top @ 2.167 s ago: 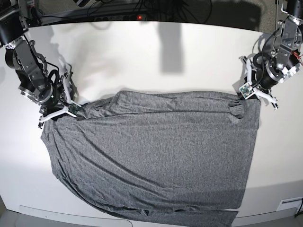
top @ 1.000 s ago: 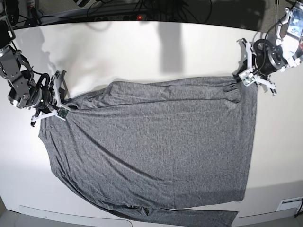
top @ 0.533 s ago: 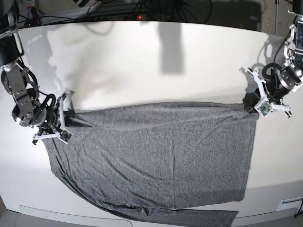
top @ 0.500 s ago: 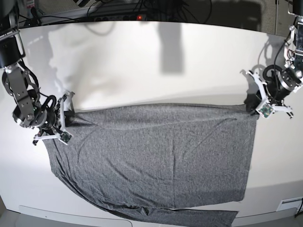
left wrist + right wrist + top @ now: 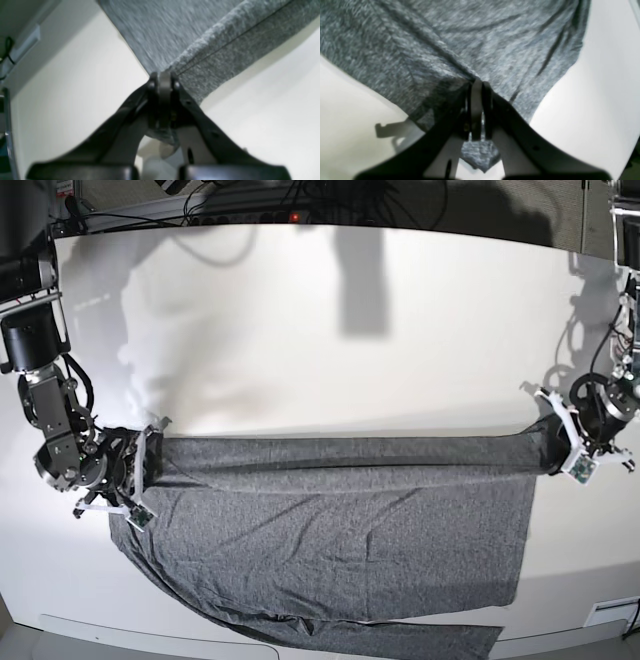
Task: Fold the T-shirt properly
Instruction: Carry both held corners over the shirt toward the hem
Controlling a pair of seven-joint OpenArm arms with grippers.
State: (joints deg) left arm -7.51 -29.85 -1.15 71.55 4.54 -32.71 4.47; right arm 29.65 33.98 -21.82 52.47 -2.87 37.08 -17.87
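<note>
A white desk point(image 5: 330, 320) fills the view; dark cables point(image 5: 260, 200) and a small red light point(image 5: 294, 217) sit behind its far edge

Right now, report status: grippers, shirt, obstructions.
Left gripper shut on the T-shirt edge; right gripper shut on it too. Far edge held up, a sleeve over the table front. Nothing in the way.

Bare table point(image 5: 330, 330) beyond T-shirt point(image 5: 340, 520)
</note>
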